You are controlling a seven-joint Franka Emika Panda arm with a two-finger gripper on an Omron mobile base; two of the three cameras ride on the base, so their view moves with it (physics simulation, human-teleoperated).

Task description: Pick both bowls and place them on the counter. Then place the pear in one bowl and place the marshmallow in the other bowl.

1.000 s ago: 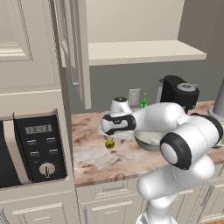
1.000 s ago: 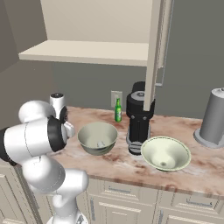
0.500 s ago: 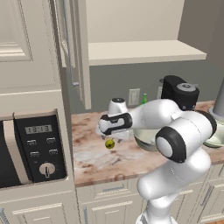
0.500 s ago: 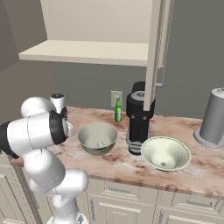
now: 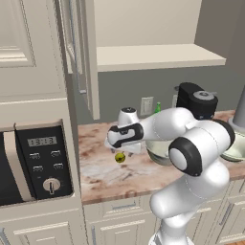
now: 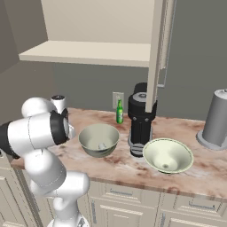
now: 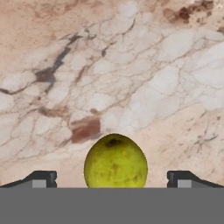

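Observation:
The pear (image 7: 115,162) lies on the marbled counter (image 7: 131,65), yellow-green with a dark spot. My gripper (image 7: 113,179) hangs open right above it, one fingertip (image 7: 41,178) on each side, both well apart from the fruit. The left base view has the gripper (image 5: 120,149) pointing down just over the pear (image 5: 120,157). On the counter (image 6: 124,166) stand both bowls: the deep grey-green bowl (image 6: 98,139), with a small white marshmallow (image 6: 102,145) inside, and the wider pale bowl (image 6: 167,155) to its right.
A black coffee machine (image 6: 141,119) stands between the bowls, with a slim green bottle (image 6: 119,111) behind the deep one. A grey cylinder (image 6: 217,119) sits at the far right. A microwave (image 5: 33,162) is left of the pear, and an open cabinet door (image 5: 83,52) hangs above.
The hand has sunk a little and shifted slightly left over the pear while the elbow swung. The jaws stayed open. Bowls and pear have not moved.

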